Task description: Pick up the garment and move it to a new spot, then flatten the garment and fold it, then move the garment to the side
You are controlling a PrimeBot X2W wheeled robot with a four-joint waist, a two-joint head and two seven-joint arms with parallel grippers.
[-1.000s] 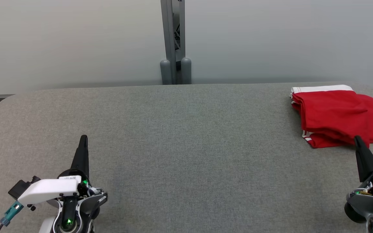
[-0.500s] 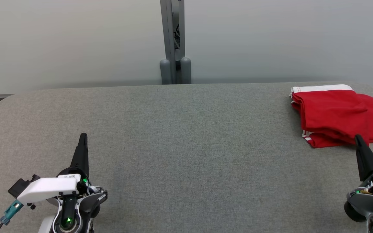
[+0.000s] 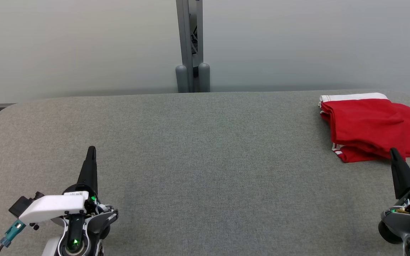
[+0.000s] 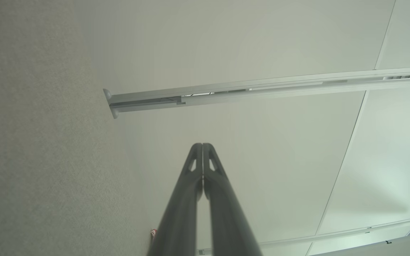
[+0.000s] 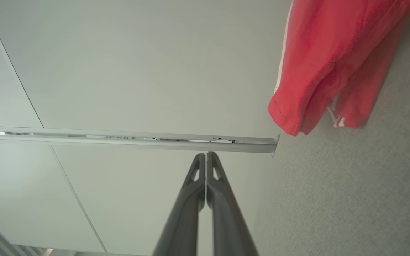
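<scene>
A folded red garment point(image 3: 372, 124) with white trim lies at the far right of the grey table point(image 3: 205, 149), near its right edge; it also appears in the right wrist view point(image 5: 326, 57). My right gripper point(image 3: 393, 152) stands shut and empty just in front of the garment's near edge, its tips overlapping the cloth in the head view. In the right wrist view the right gripper point(image 5: 206, 154) has its fingers pressed together. My left gripper point(image 3: 91, 148) rests shut and empty at the near left, far from the garment. Its fingers meet at the tips point(image 4: 202, 145).
A grey metal post point(image 3: 192, 46) stands behind the table's far edge against a pale wall. The table's rounded corners sit at the far left and far right. Wide bare felt stretches between the two grippers.
The left gripper has stayed still since a second ago. The garment and the right gripper have stayed put.
</scene>
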